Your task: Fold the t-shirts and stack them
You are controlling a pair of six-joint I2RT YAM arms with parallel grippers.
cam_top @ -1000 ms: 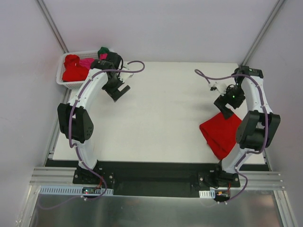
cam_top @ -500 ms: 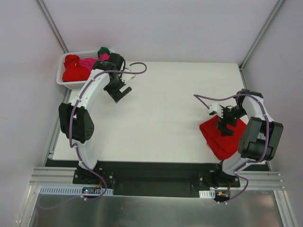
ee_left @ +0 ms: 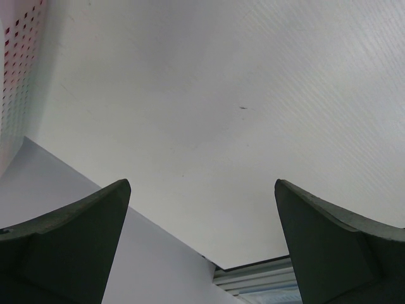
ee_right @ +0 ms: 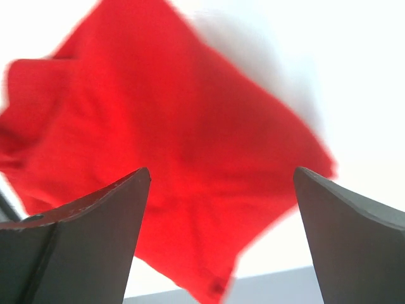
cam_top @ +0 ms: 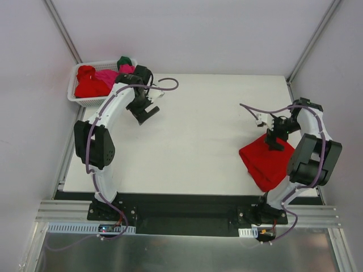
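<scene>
Folded red t-shirt (cam_top: 262,165): is lying flat near the right edge of the table (cam_top: 198,136), turned so one corner is pointing toward the near edge; in the right wrist view (ee_right: 190,152) it is filling most of the frame, blurred.
Right gripper (cam_top: 274,139): is hovering over the far corner of the folded red t-shirt with its fingers spread wide apart and nothing between them (ee_right: 219,172).
Left gripper (cam_top: 145,111): is hanging over bare table near the far-left corner, just beside the basket (cam_top: 74,90), fingers spread wide and holding nothing (ee_left: 202,185).
Basket contents: a red t-shirt (cam_top: 89,85), a magenta-pink t-shirt (cam_top: 106,75) and a dark green t-shirt (cam_top: 123,60) are sitting bunched up inside, at the table's far-left corner.
Writing: a dark spot at the folded red t-shirt's lower corner is showing in the right wrist view, too blurred to read.
</scene>
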